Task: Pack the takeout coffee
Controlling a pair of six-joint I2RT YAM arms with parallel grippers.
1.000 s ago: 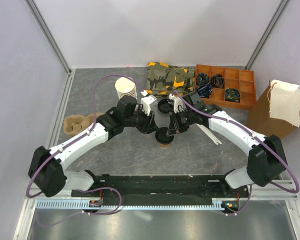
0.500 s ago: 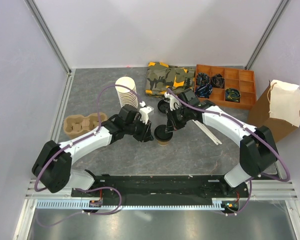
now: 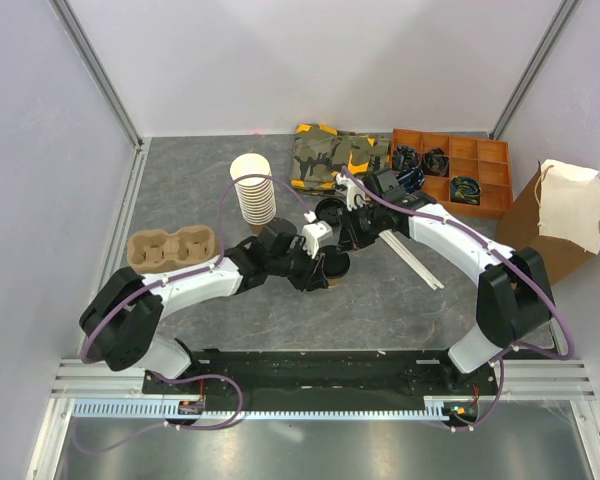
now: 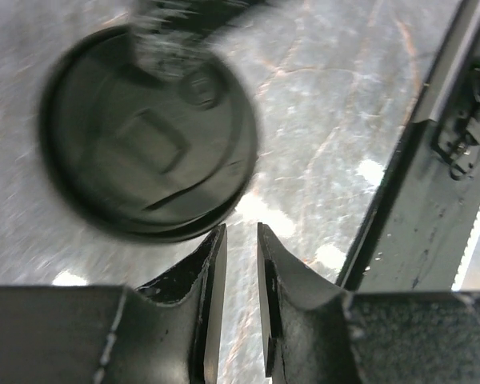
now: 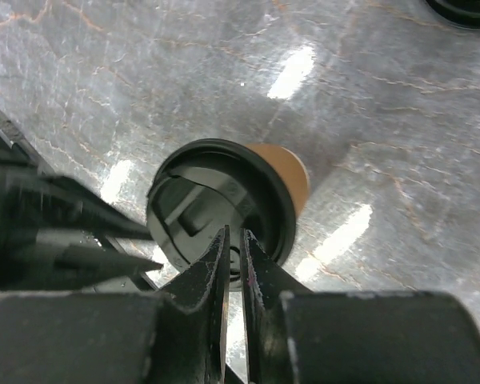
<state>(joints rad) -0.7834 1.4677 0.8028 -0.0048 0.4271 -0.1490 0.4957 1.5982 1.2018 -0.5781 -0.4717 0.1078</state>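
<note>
The takeout coffee point(image 3: 332, 268) is a small brown paper cup point(image 5: 286, 165) with a round black lid point(image 5: 216, 206), standing upright on the grey table. My left gripper point(image 3: 314, 262) sits at the cup's left side. In the left wrist view its fingers point(image 4: 238, 240) are closed to a thin gap with nothing between them, just beside the lid point(image 4: 148, 136). My right gripper point(image 3: 346, 240) hovers over the cup from the far right. Its fingers point(image 5: 235, 244) are closed to a slit over the lid's near rim and hold nothing.
A tall stack of lidless cups point(image 3: 251, 190) and a cardboard cup carrier point(image 3: 170, 248) are to the left. A loose black lid point(image 3: 330, 210), a camouflage cloth point(image 3: 335, 155), an orange divided tray point(image 3: 455, 170), white sticks point(image 3: 420, 268) and a brown paper bag point(image 3: 555, 220) lie behind and to the right.
My left arm has swung down and right, bringing its gripper low beside the cup and uncovering the carrier. My right gripper has drawn slightly back from the cup.
</note>
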